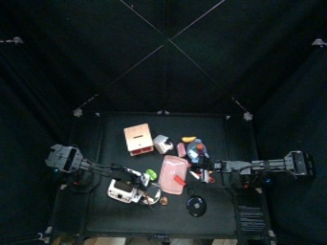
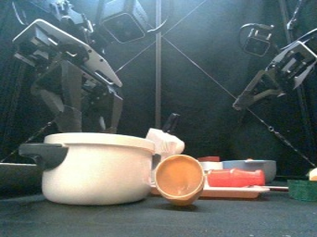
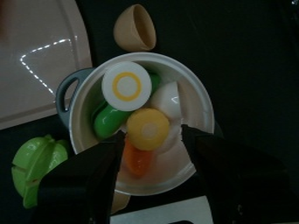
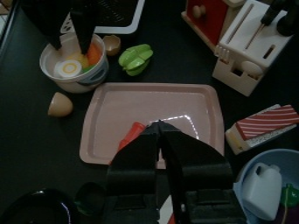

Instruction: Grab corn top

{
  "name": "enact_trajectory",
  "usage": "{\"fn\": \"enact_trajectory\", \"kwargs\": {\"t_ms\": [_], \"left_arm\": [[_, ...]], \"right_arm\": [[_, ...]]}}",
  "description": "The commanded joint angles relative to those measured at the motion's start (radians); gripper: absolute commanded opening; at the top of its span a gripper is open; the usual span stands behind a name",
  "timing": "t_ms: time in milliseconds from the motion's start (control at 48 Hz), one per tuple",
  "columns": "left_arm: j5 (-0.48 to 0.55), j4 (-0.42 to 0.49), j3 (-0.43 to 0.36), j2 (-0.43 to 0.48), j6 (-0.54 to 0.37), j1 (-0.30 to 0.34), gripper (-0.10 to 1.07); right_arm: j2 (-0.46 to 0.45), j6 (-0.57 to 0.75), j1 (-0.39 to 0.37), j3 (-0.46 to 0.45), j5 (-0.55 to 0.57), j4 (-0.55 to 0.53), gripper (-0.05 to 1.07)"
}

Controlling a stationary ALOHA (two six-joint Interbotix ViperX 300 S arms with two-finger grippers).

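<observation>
The corn top, a rounded yellow piece (image 3: 149,129), lies in the white pot (image 3: 193,92) with a half egg (image 3: 128,84), a green piece (image 3: 108,119) and an orange piece (image 3: 139,160). My left gripper (image 3: 163,166) hangs open just above the pot's contents, its jaws spread to either side of the yellow and orange pieces and holding nothing. In the top view the pot (image 1: 121,194) stands at the table's front left, under the left gripper (image 1: 133,181). My right gripper (image 4: 158,131) is shut and empty over the pink tray (image 4: 105,122).
A green toy (image 4: 135,57) and a tan half shell (image 4: 59,105) lie beside the pot (image 4: 73,63). A white knife block (image 4: 260,44), a red box (image 4: 271,125) and a blue bowl (image 4: 260,185) stand behind the tray. A small orange-red piece (image 4: 132,134) lies on the tray.
</observation>
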Motion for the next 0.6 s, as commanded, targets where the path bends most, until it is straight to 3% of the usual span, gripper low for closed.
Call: {"fn": "enact_trajectory", "kwargs": {"t_ms": [0, 292, 583], "left_arm": [[-0.011, 0.003, -0.029, 0.008, 0.000, -0.003, 0.89], [-0.052, 0.072, -0.037, 0.055, -0.003, -0.002, 0.89], [-0.052, 0.086, -0.025, 0.067, -0.003, -0.002, 0.89]], "right_arm": [[-0.002, 0.000, -0.003, -0.015, -0.005, 0.003, 0.01], [0.008, 0.002, -0.002, -0.012, -0.005, 0.008, 0.01], [0.011, 0.002, -0.002, -0.012, -0.005, 0.012, 0.01]]}}
